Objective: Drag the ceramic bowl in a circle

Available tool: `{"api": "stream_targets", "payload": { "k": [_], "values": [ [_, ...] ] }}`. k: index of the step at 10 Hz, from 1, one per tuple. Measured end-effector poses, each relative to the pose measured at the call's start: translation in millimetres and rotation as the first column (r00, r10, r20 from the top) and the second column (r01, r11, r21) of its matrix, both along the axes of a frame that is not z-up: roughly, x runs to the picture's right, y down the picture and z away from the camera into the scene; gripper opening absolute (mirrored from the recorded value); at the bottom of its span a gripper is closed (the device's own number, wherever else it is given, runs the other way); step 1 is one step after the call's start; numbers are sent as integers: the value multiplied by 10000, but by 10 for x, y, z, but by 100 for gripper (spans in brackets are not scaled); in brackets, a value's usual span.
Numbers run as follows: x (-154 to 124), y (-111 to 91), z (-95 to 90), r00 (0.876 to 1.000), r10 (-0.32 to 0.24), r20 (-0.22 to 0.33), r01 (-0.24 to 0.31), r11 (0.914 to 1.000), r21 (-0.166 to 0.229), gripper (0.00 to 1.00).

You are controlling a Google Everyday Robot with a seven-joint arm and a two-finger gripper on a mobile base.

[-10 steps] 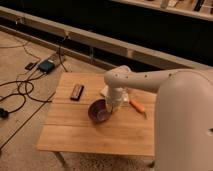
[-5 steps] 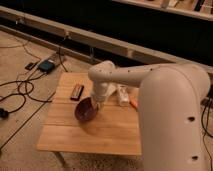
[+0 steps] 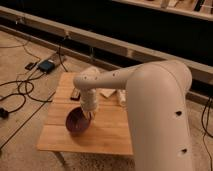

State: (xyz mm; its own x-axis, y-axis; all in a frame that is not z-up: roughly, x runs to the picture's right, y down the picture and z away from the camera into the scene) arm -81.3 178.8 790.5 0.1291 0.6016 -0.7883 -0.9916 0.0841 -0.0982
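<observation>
The ceramic bowl (image 3: 76,122) is a round, glossy dark maroon bowl on the left half of the small wooden table (image 3: 107,135). My gripper (image 3: 88,114) reaches down from the white arm and meets the bowl's right rim, touching it. The arm's bulk covers the right part of the table but leaves the gripper's tips in view.
A dark flat item (image 3: 75,93) lies at the table's back left. A white item (image 3: 121,97) lies at the back middle, partly behind the arm. Cables and a blue box (image 3: 46,65) lie on the floor to the left. A dark wall with a rail runs behind.
The bowl has moved left and toward the table's front, with my gripper staying at its rim. The arm has swung left and now covers more of the table.
</observation>
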Motion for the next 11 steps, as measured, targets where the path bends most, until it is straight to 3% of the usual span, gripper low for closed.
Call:
{"api": "stream_targets", "payload": {
  "k": [2,4,9,11],
  "values": [
    [30,176,-123,9995,-279,112,282,9993,-244,0],
    [157,288,-221,9999,-66,-107,62,9993,-381,0],
    [773,621,-349,9897,524,-1329,-649,9937,-914,0],
    [1035,704,-339,9765,909,-1955,-1126,9883,-1027,0]
  ]
}}
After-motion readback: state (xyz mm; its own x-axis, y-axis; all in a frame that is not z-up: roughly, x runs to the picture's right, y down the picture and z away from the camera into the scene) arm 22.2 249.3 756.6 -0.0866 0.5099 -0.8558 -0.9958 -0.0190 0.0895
